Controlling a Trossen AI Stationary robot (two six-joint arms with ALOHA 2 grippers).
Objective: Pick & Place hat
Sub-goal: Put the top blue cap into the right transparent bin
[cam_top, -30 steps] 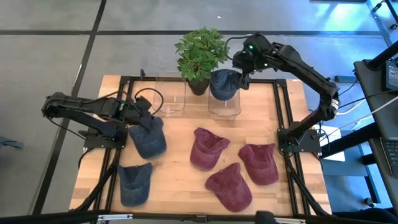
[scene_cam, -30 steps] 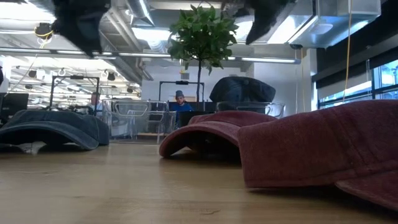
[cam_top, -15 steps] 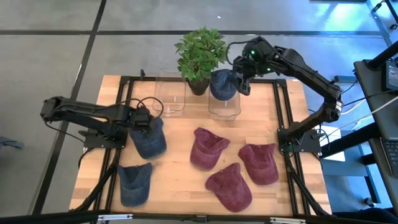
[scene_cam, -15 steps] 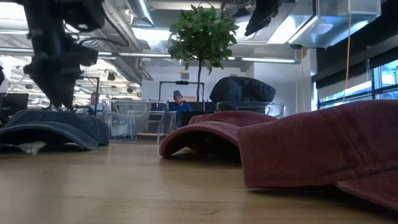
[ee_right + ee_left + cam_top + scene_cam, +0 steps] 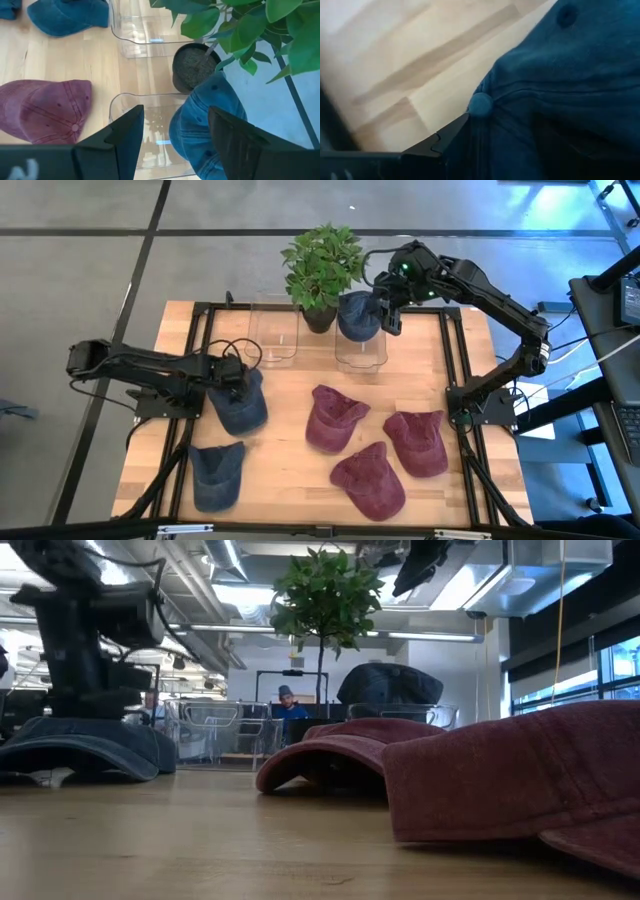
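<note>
A dark blue hat lies on the table, left of centre. My left gripper has come down on its crown and looks open; in the low view it stands on the hat. A second blue hat rests in the top of the right clear bin, sticking up over its rim. My right gripper hovers open just above and beside that hat, touching nothing; in its wrist view the hat lies beyond the spread fingers. My left gripper comes at the blue hat from above, onto its crown. One finger has its tip right beside the top button. The other finger shows dark against the hat's cloth. The hat lies flat on the table.
Another blue hat lies at the near left. Three red hats lie at the centre and near right. A second clear bin and a potted plant stand at the far edge. Black frame rails run along both sides.
My left gripper has come down and a little toward the table's right, from above the table onto the blue hat's crown. The hat has stayed where it was. My right gripper has stayed open above the hat in the bin.
</note>
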